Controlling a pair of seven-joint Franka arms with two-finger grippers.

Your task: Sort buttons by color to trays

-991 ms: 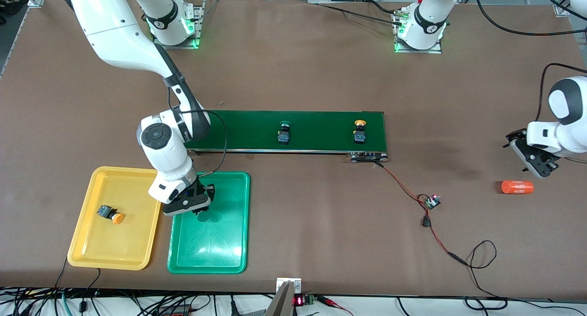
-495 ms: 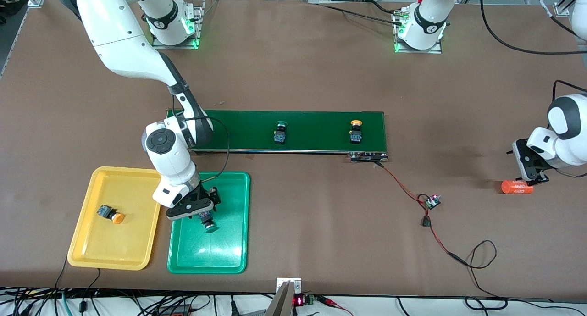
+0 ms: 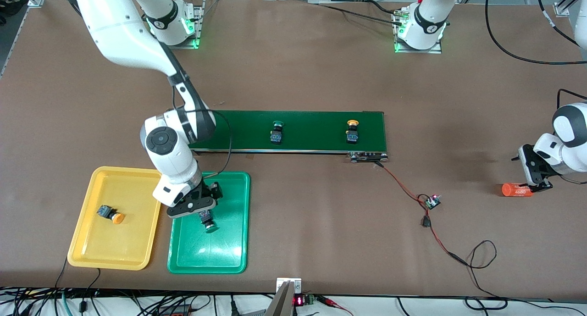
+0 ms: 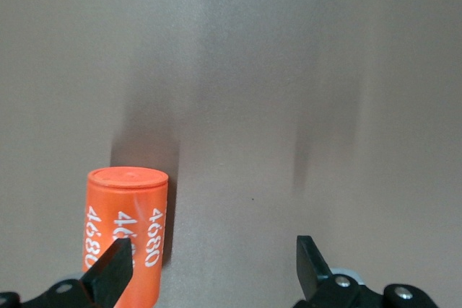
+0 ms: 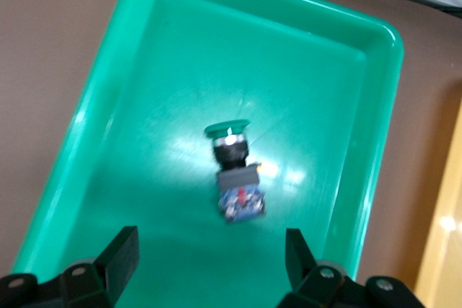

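Hovering right gripper [image 5: 206, 265] spread over green tray [image 3: 238, 224] | left gripper [image 4: 213, 272] spread, bodies cropped

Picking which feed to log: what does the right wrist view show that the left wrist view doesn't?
Right wrist only: green tray with a green button lying in it, a strip of the yellow tray, and the open right end effector above it. Left wrist only: an orange cylinder marked 4680, and the open left end effector over it. Shared: the brown table.
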